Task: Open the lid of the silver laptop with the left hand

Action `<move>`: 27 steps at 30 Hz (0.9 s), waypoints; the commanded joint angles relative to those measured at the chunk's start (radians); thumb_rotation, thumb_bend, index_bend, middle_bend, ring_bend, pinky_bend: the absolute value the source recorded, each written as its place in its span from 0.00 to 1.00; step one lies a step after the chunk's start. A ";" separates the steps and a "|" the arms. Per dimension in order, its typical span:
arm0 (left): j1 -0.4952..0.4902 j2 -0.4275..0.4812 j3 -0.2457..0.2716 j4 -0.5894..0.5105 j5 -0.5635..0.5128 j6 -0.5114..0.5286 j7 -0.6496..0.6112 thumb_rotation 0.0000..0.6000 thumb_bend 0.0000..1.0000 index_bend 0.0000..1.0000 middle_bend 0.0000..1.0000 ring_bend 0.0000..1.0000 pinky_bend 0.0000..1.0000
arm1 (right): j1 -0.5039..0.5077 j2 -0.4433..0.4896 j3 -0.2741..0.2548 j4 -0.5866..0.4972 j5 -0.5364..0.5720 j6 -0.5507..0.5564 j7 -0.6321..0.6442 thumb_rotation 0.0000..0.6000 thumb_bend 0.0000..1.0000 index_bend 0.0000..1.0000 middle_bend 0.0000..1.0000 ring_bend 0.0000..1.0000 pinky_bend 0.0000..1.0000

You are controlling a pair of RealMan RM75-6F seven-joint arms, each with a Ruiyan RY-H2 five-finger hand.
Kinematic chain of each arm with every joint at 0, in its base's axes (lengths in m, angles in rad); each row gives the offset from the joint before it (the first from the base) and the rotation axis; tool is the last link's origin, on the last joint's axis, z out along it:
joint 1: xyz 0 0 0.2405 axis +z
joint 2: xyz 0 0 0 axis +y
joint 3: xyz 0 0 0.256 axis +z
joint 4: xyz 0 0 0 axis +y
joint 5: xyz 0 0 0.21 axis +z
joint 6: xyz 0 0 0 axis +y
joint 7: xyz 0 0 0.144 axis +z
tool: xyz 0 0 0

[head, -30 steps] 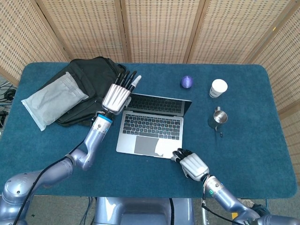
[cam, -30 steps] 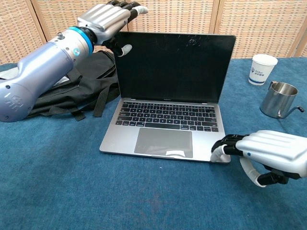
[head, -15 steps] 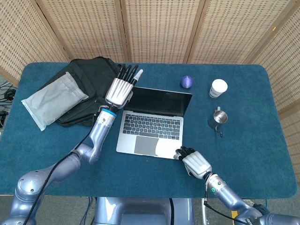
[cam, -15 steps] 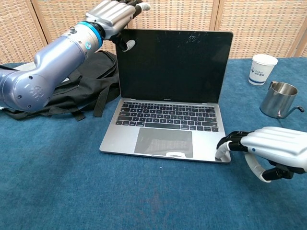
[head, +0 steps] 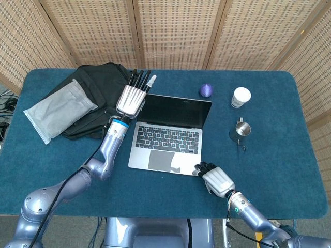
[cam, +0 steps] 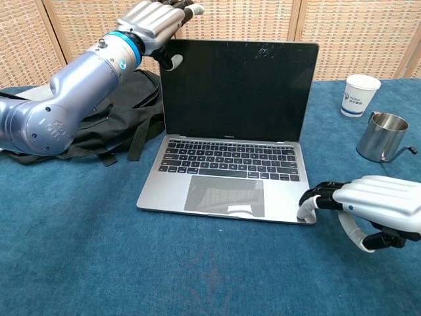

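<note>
Upper left of chest view: left hand (cam: pixel 150 21) fingers (cam: pixel 176 9) straight, together behind lid (cam: pixel 238 89), now pushed upright, essentially open. Right hand (cam: pixel 375 207) fingers curled, steadying laptop (cam: pixel 227 181) corner.

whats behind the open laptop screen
In the head view a small purple ball lies on the blue table behind the silver laptop. In the chest view the upright screen hides it; only the wicker partition shows.
</note>
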 commanded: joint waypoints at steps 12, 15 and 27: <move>0.066 0.163 0.062 -0.269 0.119 0.163 -0.027 1.00 0.44 0.00 0.00 0.00 0.00 | -0.023 0.079 0.048 -0.107 -0.055 0.132 0.041 1.00 0.98 0.20 0.15 0.07 0.18; 0.099 0.249 0.053 -0.399 0.122 0.199 -0.013 1.00 0.32 0.00 0.00 0.00 0.00 | -0.038 0.124 0.067 -0.141 -0.069 0.182 0.066 1.00 0.98 0.20 0.15 0.07 0.18; 0.375 0.613 0.066 -0.873 0.035 0.358 0.021 1.00 0.00 0.00 0.00 0.00 0.00 | -0.165 0.166 0.133 0.046 -0.076 0.443 0.254 1.00 0.26 0.11 0.00 0.00 0.13</move>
